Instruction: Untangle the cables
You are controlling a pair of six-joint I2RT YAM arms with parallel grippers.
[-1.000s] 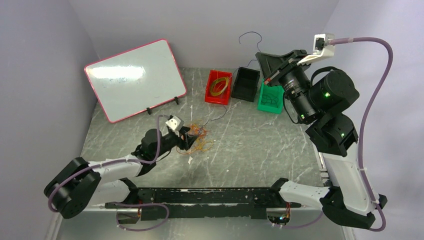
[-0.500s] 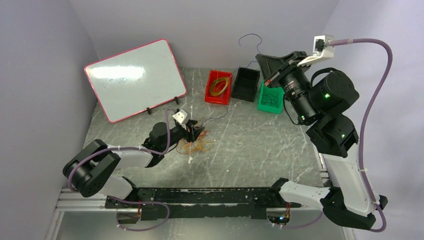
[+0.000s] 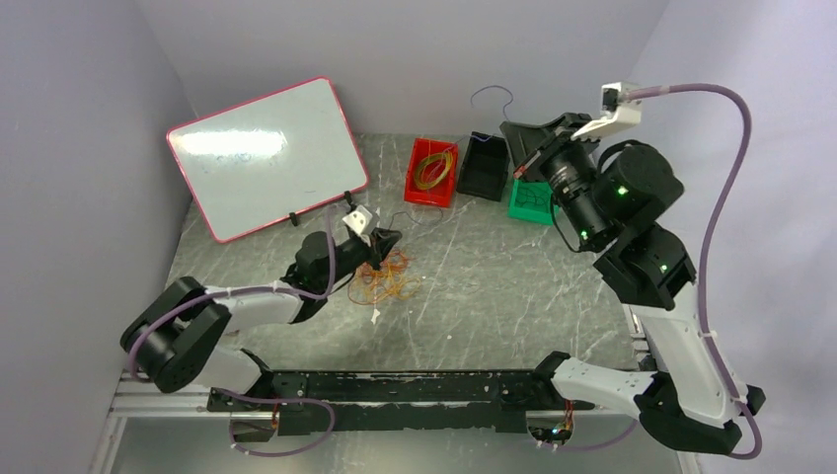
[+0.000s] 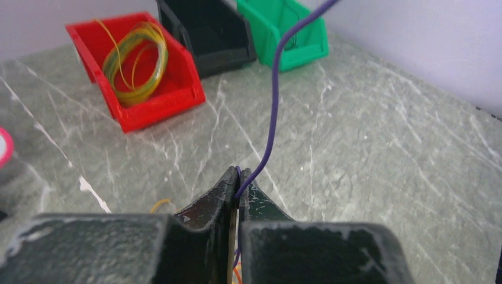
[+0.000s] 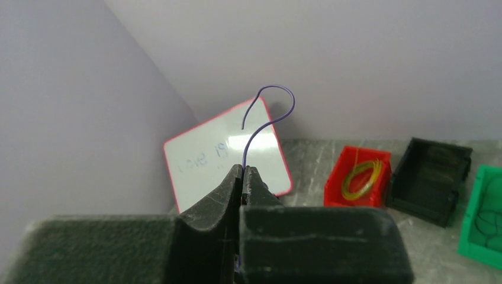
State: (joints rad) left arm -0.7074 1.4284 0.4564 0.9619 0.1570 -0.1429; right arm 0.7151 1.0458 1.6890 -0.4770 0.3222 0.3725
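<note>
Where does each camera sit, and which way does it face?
Top: above and behind, looking down at the table; both arms show.
Left wrist: low down, facing the red bin; shut left gripper shows.
Right wrist: raised high, facing the whiteboard; shut right gripper shows.
Shared: both wrist views show the red bin and a pinched purple cable.

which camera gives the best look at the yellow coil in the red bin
Left wrist view: the yellow coil sits close and sharp in the red bin, its separate loops distinct. The top view shows it far off and tiny; the right wrist view shows it small at the right, loops merged.
</note>
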